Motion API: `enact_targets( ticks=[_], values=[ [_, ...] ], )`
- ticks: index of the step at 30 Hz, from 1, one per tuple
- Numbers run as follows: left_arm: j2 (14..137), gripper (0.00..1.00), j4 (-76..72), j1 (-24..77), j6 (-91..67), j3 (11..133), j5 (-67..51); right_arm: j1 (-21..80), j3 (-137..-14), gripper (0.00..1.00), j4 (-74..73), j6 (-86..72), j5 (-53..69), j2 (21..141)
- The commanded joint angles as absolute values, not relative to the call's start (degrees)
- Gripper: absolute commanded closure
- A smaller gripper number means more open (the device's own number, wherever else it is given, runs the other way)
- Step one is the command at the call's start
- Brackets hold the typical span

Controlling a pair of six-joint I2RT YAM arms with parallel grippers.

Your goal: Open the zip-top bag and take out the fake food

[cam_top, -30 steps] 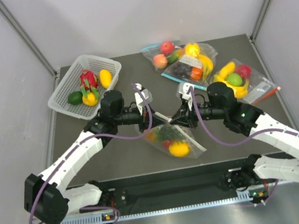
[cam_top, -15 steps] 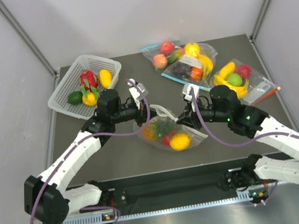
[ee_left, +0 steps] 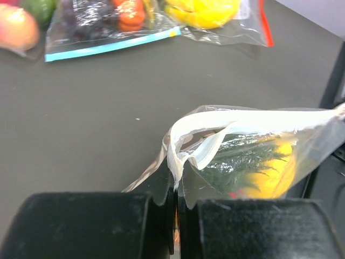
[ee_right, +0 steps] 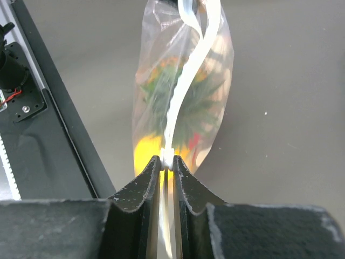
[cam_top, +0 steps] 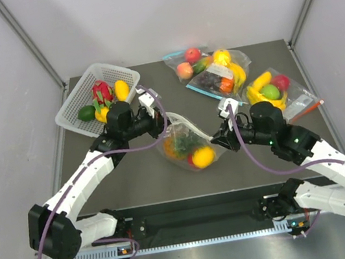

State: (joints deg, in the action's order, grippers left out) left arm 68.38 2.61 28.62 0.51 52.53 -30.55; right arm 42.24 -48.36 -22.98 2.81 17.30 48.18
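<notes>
The clear zip-top bag (cam_top: 184, 142) hangs between my two grippers above the dark table. Inside it are the fake food pieces: a pineapple with a green crown (cam_top: 178, 143), a yellow-orange fruit (cam_top: 203, 157) and a small red piece (cam_top: 192, 160). My left gripper (cam_top: 158, 124) is shut on the bag's white zip rim at its left end (ee_left: 175, 178). My right gripper (cam_top: 217, 141) is shut on the white zip strip at the other end (ee_right: 167, 161). In the left wrist view the bag's mouth (ee_left: 205, 132) gapes a little. The right wrist view shows the bag (ee_right: 183, 102) with the green crown and yellow fruit inside.
A white basket (cam_top: 73, 96) with dragon fruit and other toy fruit stands at the back left, close behind my left arm. A blue-zip bag (cam_top: 213, 74) and a red-orange-zip bag (cam_top: 278, 93) of fruit lie at the back right; both show in the left wrist view (ee_left: 102, 32) (ee_left: 226, 21).
My grippers have moved apart, the left up and left toward the basket, the right to the right. The bag is stretched between them and its rim has parted near the left gripper.
</notes>
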Motion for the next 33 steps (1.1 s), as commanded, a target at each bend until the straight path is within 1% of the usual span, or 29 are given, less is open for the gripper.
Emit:
enact_targets(
  ticks=[1,9,21,23,24,25,26,27,28,29,30,33],
  values=[
    [66.7,1.0,-1.1,26.6,0.4,54.1,-24.3,42.5,-49.5,1.0,-25.5,2.2,16.1,46.0],
    [66.5,1.0,-1.6,25.8,0.1,53.4,-19.3,42.5,-50.4,1.0,-28.9,1.3,13.3,43.4],
    [65.3,1.0,-2.2,25.5,0.5,51.2,-16.5,42.6,-51.8,1.0,-32.0,1.1,12.7,42.4],
    [64.9,1.0,-2.3,25.5,1.1,50.7,-18.2,42.5,-52.6,1.0,-32.4,1.7,13.6,42.5],
    [64.3,1.0,-2.9,25.5,1.3,50.1,-19.4,42.5,-52.9,0.97,-32.5,1.8,14.2,43.0],
    [63.8,1.0,-3.5,25.5,1.7,49.5,-21.6,42.5,-53.8,0.89,-32.6,1.4,14.0,43.2],
    [63.4,1.0,-4.3,25.5,2.2,48.9,-26.0,42.5,-54.4,0.77,-32.4,1.1,13.6,43.5],
    [62.8,1.0,-6.5,25.4,2.2,48.2,-29.1,42.5,-54.9,0.59,-32.3,1.1,13.4,44.4],
    [62.1,1.0,-7.7,25.5,2.0,46.7,-31.6,42.5,-55.6,0.52,-31.9,1.1,13.2,44.9],
    [61.8,1.0,-8.7,25.5,1.3,46.1,-36.2,42.5,-56.9,0.48,-30.5,0.8,12.9,45.3],
    [61.5,1.0,-9.4,25.6,1.1,45.6,-38.3,42.5,-57.4,0.42,-29.4,0.6,12.8,45.8],
    [61.9,1.0,-9.6,25.7,1.2,45.4,-46.0,42.5,-59.7,0.37,-25.0,0.4,12.6,48.9]
  ],
)
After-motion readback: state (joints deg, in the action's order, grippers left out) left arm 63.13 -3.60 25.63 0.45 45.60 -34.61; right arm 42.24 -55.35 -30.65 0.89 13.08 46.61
